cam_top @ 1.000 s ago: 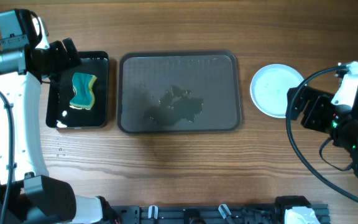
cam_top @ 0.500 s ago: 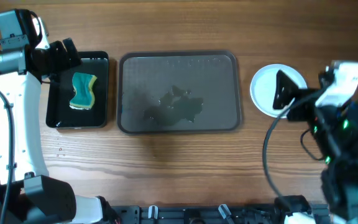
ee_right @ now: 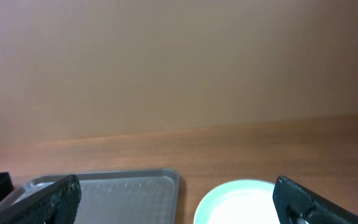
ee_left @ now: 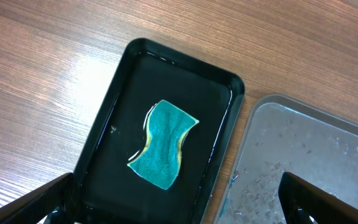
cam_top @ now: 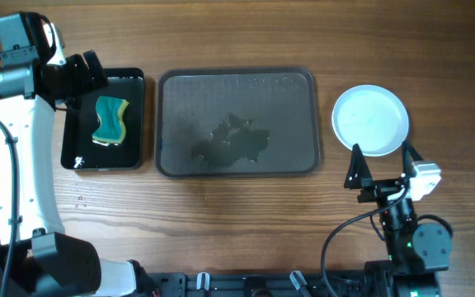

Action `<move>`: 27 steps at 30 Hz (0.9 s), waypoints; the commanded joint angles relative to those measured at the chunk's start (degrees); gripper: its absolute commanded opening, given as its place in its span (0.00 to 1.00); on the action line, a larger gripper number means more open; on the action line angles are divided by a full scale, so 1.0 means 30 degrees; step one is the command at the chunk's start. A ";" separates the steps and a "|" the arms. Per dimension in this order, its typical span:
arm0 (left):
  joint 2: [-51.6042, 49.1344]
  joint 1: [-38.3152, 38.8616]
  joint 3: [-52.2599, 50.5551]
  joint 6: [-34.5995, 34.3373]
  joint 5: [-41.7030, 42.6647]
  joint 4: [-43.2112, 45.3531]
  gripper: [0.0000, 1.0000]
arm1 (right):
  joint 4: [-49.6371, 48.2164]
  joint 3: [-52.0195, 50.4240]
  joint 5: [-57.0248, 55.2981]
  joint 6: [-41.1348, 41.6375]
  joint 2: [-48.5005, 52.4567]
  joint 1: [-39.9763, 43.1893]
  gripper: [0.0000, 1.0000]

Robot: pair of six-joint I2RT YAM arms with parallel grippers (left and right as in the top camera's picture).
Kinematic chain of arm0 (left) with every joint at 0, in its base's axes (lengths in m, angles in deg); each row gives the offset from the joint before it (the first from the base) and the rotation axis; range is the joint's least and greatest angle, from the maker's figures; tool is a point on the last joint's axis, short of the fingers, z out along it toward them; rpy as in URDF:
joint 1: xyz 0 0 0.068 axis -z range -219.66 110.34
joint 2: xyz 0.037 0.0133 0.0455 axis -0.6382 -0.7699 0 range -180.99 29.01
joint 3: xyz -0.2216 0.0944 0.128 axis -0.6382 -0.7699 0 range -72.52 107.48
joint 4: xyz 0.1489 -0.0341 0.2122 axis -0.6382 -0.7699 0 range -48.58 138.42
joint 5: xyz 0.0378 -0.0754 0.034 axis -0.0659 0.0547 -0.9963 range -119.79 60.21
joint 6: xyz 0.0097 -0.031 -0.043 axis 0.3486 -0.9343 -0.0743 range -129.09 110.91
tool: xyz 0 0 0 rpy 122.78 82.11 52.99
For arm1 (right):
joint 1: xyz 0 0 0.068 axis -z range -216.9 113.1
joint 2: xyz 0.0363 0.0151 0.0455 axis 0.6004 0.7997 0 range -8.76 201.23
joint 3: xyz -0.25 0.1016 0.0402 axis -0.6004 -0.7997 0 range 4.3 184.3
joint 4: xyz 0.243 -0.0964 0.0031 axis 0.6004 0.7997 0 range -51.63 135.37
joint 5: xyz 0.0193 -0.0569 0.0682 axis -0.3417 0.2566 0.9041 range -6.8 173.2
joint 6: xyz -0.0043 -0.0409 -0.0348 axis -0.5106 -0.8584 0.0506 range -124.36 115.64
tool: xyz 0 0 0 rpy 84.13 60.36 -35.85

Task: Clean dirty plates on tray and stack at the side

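Observation:
The large dark grey tray (cam_top: 237, 82) lies mid-table with no plate on it, only water patches. It also shows in the left wrist view (ee_left: 328, 143) and the right wrist view (ee_right: 110, 186). A white plate (cam_top: 370, 120) sits on the wood right of the tray, with a pale blue rim showing beneath it (ee_right: 229, 193). My right gripper (cam_top: 382, 165) is open and empty, in front of the plate and apart from it. My left gripper (cam_top: 85, 78) is open and empty above the small black tray (cam_top: 136, 124).
The glossy black tray (ee_left: 104, 124) holds a teal and yellow sponge (cam_top: 110, 120), also seen in the left wrist view (ee_left: 163, 144), lying in a film of water. The left arm's white link runs down the table's left edge. Bare wood lies in front of both trays.
My right arm has swung from the right edge, past the plate, down to the table's front right, and stands apart from the plate. The left arm, sponge and trays have not moved.

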 commanded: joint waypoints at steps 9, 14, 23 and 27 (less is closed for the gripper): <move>-0.0160 0.0073 -0.0022 -0.0255 0.0226 0.0051 1.00 | -0.0670 -0.2965 -0.0998 0.1370 -0.1581 0.0044 1.00; -0.0160 0.0073 -0.0022 -0.0255 0.0226 0.0051 1.00 | -0.0670 -0.2965 -0.0998 0.1428 -0.1581 0.0044 1.00; -0.0160 0.0073 -0.0022 -0.0255 0.0226 0.0051 1.00 | -0.0670 -0.2958 -0.0998 0.1428 -0.1545 0.0044 1.00; -0.0160 0.0073 -0.0022 -0.0255 0.0226 0.0051 1.00 | -0.0670 -0.2958 -0.0998 0.1428 -0.1545 0.0044 1.00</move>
